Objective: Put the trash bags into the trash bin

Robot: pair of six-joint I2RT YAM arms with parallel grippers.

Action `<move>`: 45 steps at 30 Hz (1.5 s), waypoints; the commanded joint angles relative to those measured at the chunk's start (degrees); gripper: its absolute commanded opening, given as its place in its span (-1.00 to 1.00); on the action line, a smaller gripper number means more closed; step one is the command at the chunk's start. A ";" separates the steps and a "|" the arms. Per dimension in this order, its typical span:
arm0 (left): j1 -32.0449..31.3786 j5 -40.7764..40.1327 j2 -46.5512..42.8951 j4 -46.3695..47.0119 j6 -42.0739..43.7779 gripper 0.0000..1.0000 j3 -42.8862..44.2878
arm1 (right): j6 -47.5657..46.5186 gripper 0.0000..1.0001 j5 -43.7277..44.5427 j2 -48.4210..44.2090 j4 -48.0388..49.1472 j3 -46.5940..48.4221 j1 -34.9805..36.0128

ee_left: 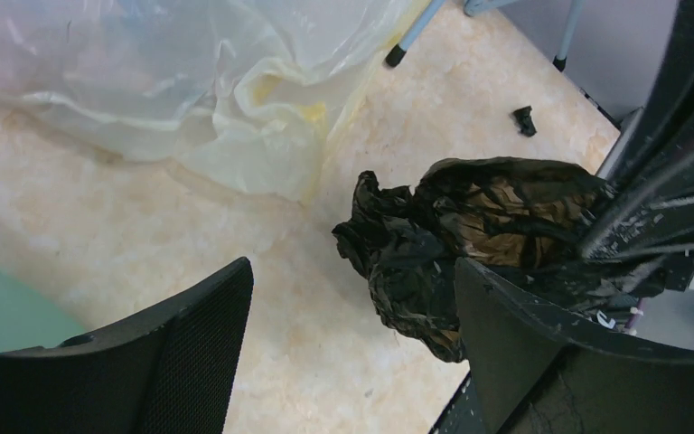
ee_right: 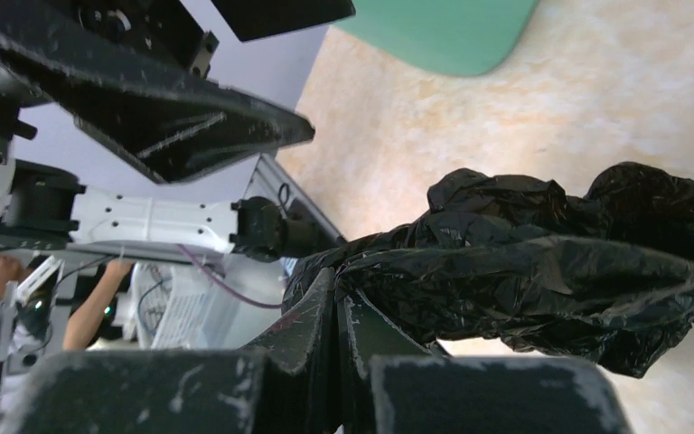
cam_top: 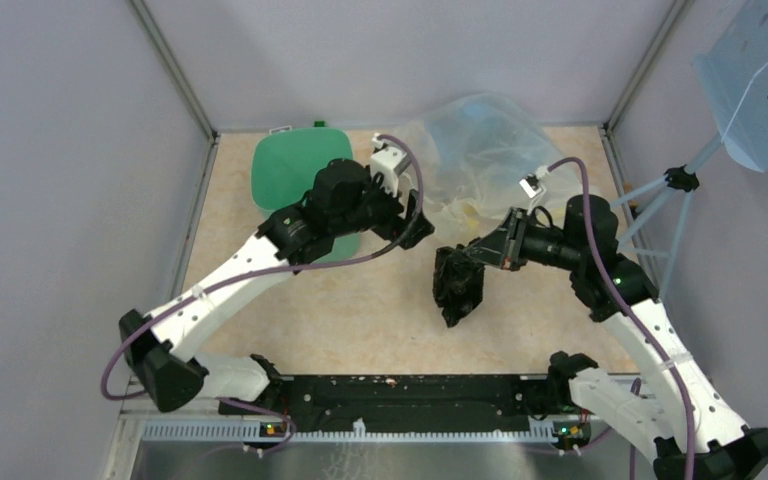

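The right gripper is clenching a fold of the black bag, which is hanging crumpled from its fingers near the middle of the table; whether it is touching the surface is unclear. The left gripper is standing released, jaws wide and holding nothing, at the bag's 11 o'clock, apart from it. The green bin is sitting at the bag's 10 o'clock, partly hidden by the left arm, and a clear bag is lying at 12 o'clock.

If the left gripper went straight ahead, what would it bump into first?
Probably the black trash bag that the right gripper holds. Depth is hard to judge here.
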 commanded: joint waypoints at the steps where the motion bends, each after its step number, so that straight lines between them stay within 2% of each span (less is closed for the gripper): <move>1: -0.04 -1.57 -9.55 -1.73 -1.65 0.72 -4.71 | 1.64 -1.00 0.61 5.69 8.14 6.59 6.20; 5: -0.03 -0.38 -16.96 -1.54 -1.91 0.74 -10.41 | 2.60 -1.00 4.57 6.76 9.60 8.29 7.93; 7: -0.03 0.03 -20.19 -0.73 -2.02 0.78 -13.95 | 2.23 -0.71 7.56 6.82 7.84 6.72 7.92; 9: -0.03 0.91 -22.80 0.46 -2.46 0.82 -17.67 | 0.89 0.08 11.05 7.35 3.88 4.88 7.93; 10: -0.04 1.56 -23.72 0.99 -2.76 0.85 -19.47 | -0.08 0.31 12.81 7.26 1.56 4.19 7.92; 13: -0.03 3.52 -24.24 2.10 -4.23 0.86 -23.21 | -2.81 0.50 16.47 5.37 -2.21 0.99 7.90; 16: -0.18 3.20 -22.63 3.23 -4.99 0.86 -25.61 | -4.40 0.49 19.36 2.59 -4.15 -1.78 7.89; 20: -0.84 0.56 -19.99 5.48 -3.71 0.84 -27.52 | -5.74 0.35 21.10 0.11 -5.83 -4.13 7.91; 25: -2.50 -0.55 -16.69 11.03 -2.05 0.86 -27.92 | -5.72 0.36 22.24 -1.33 -6.12 -6.65 7.93; 28: -2.75 -0.26 -14.31 12.36 -3.11 0.85 -27.29 | -6.41 0.41 28.48 -0.80 -10.39 -6.54 7.88; 34: -2.90 1.88 -9.40 15.07 -6.14 0.69 -29.41 | -4.71 0.37 38.94 -0.39 -15.30 -9.12 7.94; 37: -2.84 0.96 -6.29 14.34 -8.43 0.72 -30.45 | -0.04 0.34 45.46 -0.51 -18.31 -9.37 7.88; 41: -2.93 -0.19 -2.68 16.41 -12.40 0.80 -33.17 | 4.31 0.51 53.21 -1.65 -24.18 -7.58 7.93; 45: -3.10 -0.24 -1.18 20.33 -14.49 0.80 -36.62 | 0.73 0.47 53.72 -2.67 -27.02 -2.77 8.00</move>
